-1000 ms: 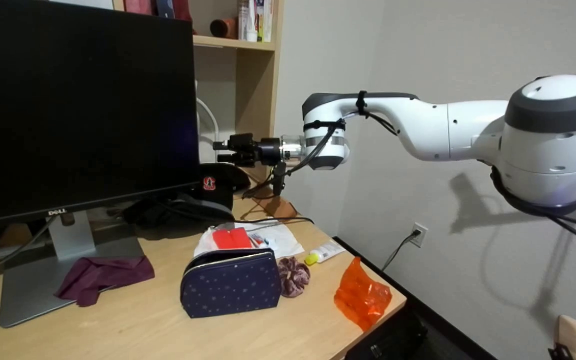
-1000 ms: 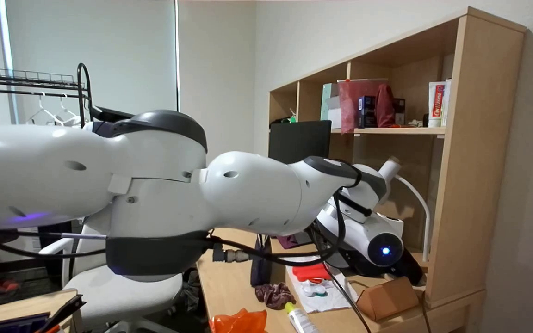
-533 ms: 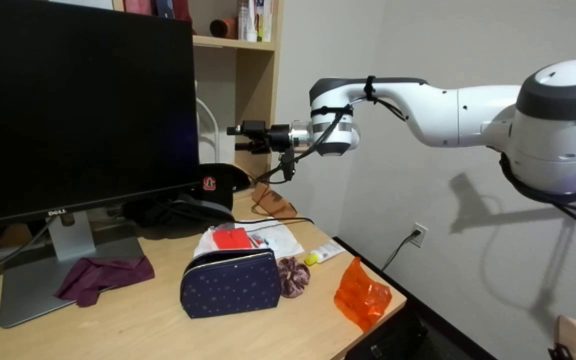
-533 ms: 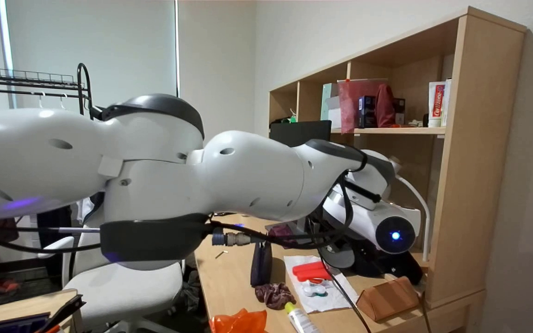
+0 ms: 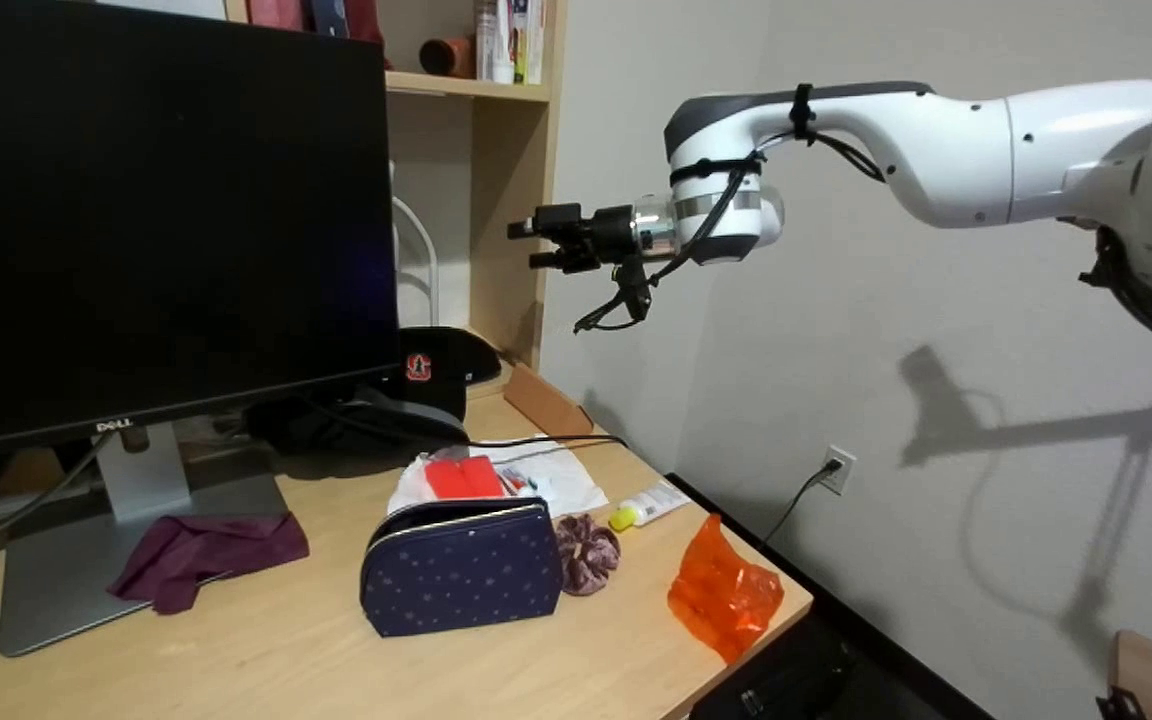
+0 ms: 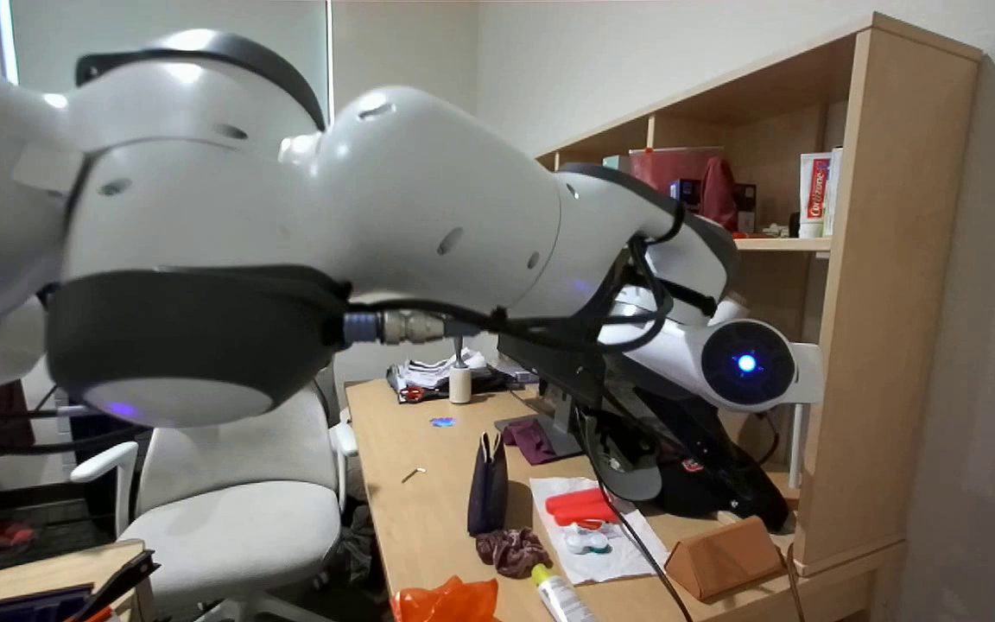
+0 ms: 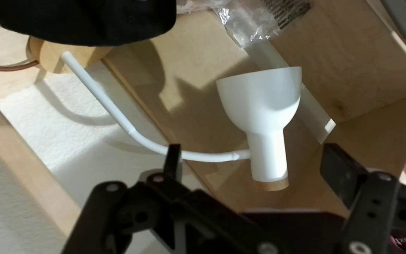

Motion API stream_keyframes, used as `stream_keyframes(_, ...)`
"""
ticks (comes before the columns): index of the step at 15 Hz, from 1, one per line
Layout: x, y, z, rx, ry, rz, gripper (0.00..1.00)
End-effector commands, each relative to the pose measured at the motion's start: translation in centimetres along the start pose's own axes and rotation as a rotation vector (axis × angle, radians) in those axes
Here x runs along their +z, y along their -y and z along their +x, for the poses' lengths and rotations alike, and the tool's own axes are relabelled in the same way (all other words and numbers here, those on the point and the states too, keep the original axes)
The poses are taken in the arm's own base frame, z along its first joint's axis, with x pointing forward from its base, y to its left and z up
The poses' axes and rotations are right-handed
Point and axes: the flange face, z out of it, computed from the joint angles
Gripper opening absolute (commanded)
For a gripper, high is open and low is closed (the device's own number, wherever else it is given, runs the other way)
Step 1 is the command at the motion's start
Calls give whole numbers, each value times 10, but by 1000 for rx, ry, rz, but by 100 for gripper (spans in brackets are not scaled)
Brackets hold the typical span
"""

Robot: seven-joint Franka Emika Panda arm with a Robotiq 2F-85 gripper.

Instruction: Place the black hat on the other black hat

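Monitor (image 5: 161, 220) is parked at the left of the tabletop (image 5: 266, 670), purple cloth (image 5: 206, 560) draped over its base (image 5: 66, 590). Just right, a black hat (image 5: 326, 440) is seen, with the red-logo hat (image 5: 446, 350) set close on its far side; whether they're stacked can't really be told. Further right, jaws are held up high, spread wide, well apart from both. Orange bag (image 5: 726, 595) is plonked by the right edge.

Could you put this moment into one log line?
red-logo hat, other black hat: close together | stacked: cannot tell | gripper: open, empty, touching neither
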Motion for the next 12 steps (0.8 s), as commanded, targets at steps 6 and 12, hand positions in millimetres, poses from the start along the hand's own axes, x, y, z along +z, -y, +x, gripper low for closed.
stream_keyframes(6,-98,102,10,-79,56,-98,100)
stream_keyframes(12,-117,168,23,-174,83,76,100)
